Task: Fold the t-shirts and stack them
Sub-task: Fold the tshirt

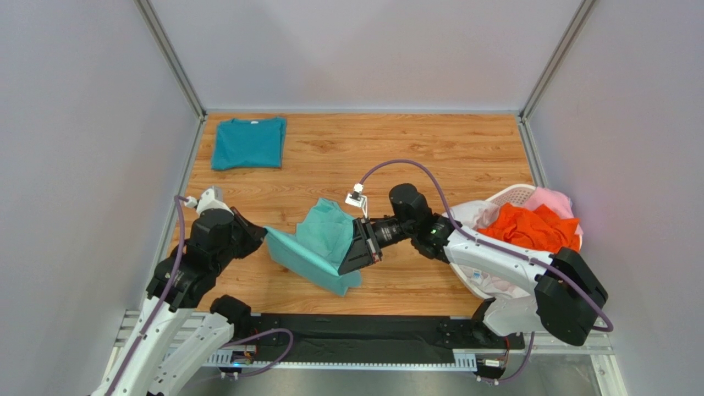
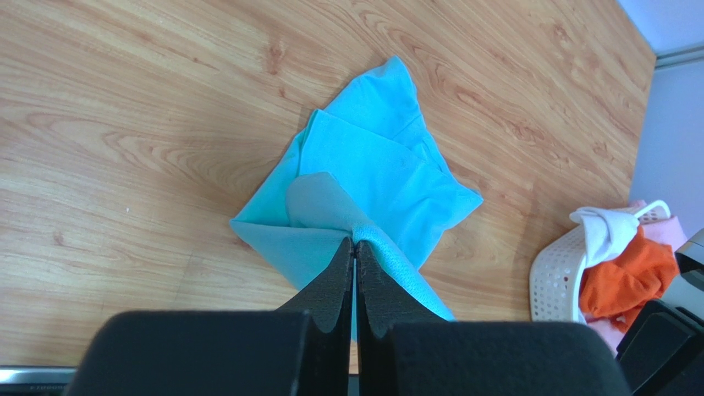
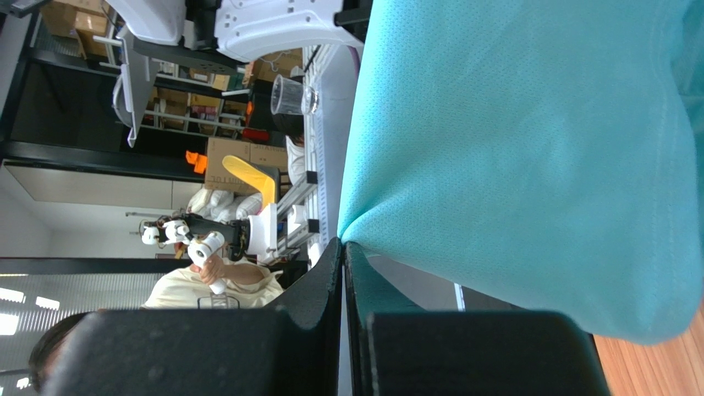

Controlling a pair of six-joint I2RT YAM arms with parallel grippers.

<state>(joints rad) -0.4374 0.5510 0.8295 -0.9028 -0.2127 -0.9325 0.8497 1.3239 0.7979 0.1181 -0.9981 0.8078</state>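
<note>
A light mint-aqua t-shirt (image 1: 318, 243) hangs bunched between my two grippers above the near middle of the table. My left gripper (image 1: 263, 235) is shut on its left edge; in the left wrist view the cloth (image 2: 372, 177) spreads out from the pinched fingertips (image 2: 354, 242). My right gripper (image 1: 351, 262) is shut on its right edge, and the cloth (image 3: 529, 148) covers much of the right half of the right wrist view. A darker teal t-shirt (image 1: 248, 142) lies folded at the far left. Orange (image 1: 537, 228), pink (image 1: 552, 199) and white (image 1: 477, 214) t-shirts sit in the basket.
A white plastic laundry basket (image 1: 512, 196) stands at the right edge of the table, beside my right arm; it also shows in the left wrist view (image 2: 552, 276). Grey walls close in the table on three sides.
</note>
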